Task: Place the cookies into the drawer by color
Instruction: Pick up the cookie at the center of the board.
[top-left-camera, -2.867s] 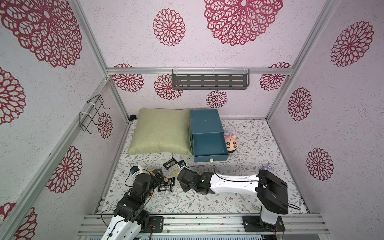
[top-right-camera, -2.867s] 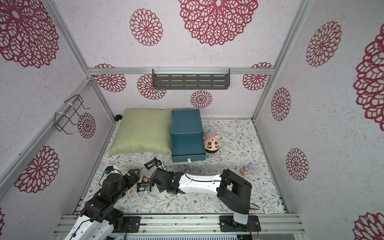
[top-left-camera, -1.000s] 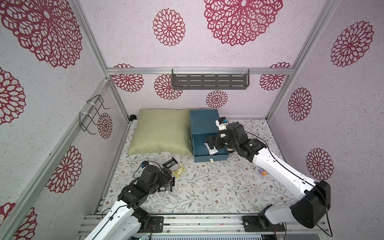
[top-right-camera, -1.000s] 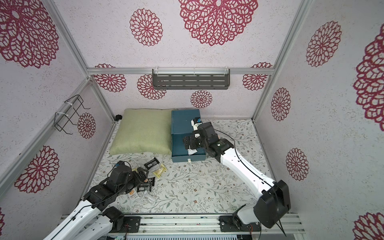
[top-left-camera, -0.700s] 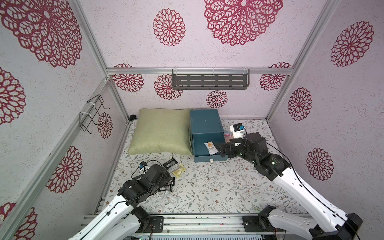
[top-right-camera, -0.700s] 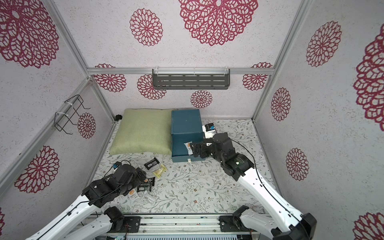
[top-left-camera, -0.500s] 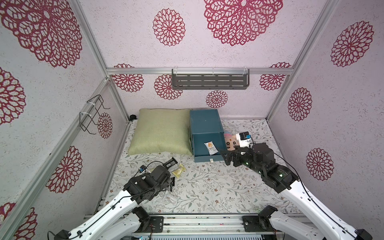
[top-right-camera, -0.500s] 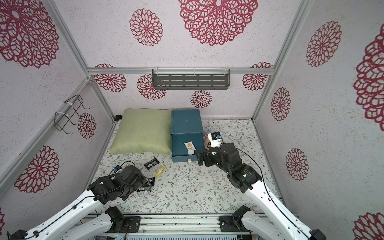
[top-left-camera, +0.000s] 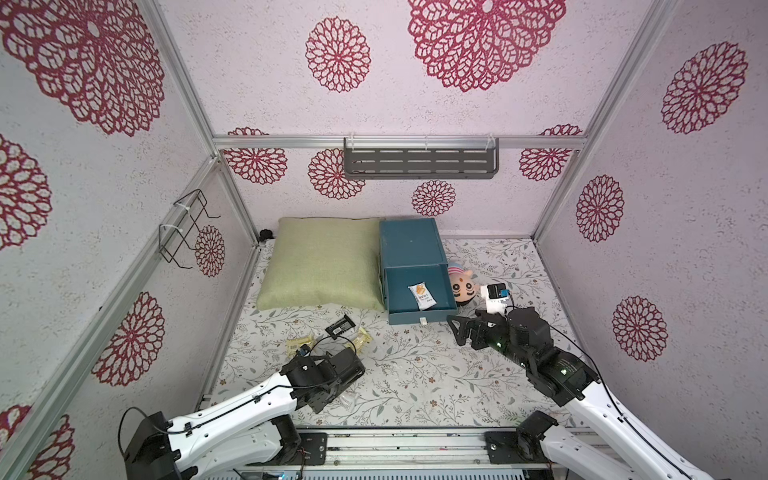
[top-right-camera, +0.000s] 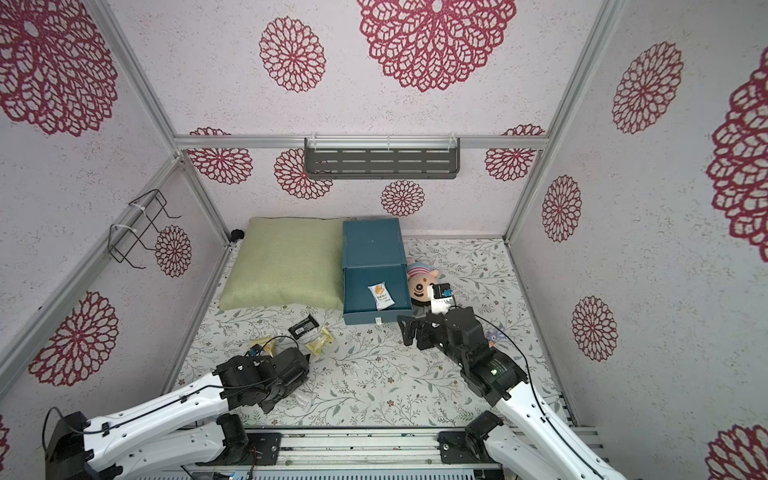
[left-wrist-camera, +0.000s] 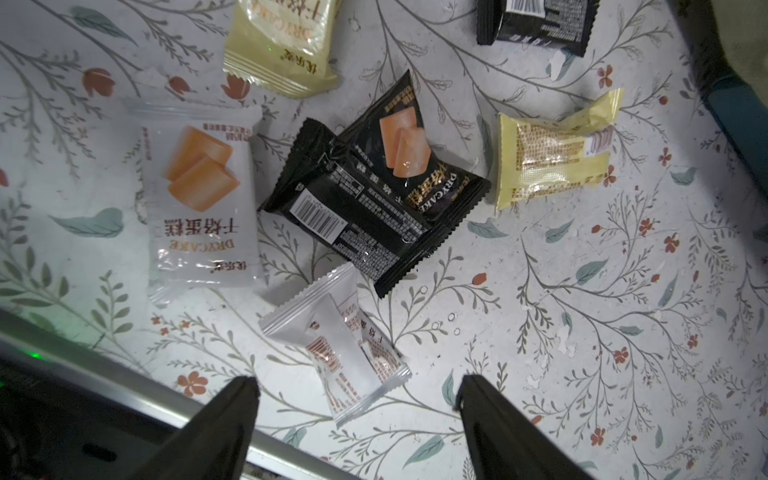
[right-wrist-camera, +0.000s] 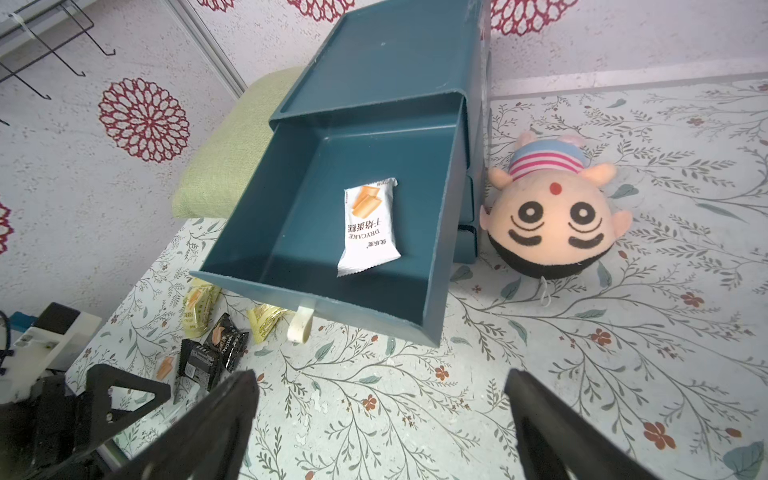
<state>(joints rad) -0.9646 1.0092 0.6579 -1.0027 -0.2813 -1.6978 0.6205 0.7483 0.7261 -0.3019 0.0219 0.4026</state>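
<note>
The 2 top views are bright and evenly lit, with only faint, soft shadows. The left wrist view is dimmer and cooler, and glare streaks the glossy black crinkled packet (left-wrist-camera: 365, 199). The right gripper (right-wrist-camera: 382, 376) shows as a dark, slightly soft silhouette.

a green cushion (top-left-camera: 320, 262) lies flat at eleven o'clock on the floral surface (top-left-camera: 415, 374). a round peach plush toy (top-left-camera: 462, 286) lies face up at one o'clock, striped shirt toward twelve. a grey slotted shelf (top-left-camera: 419, 160) hangs on the back wall, and a wire rack (top-left-camera: 187, 226) on the wall at nine o'clock.
</note>
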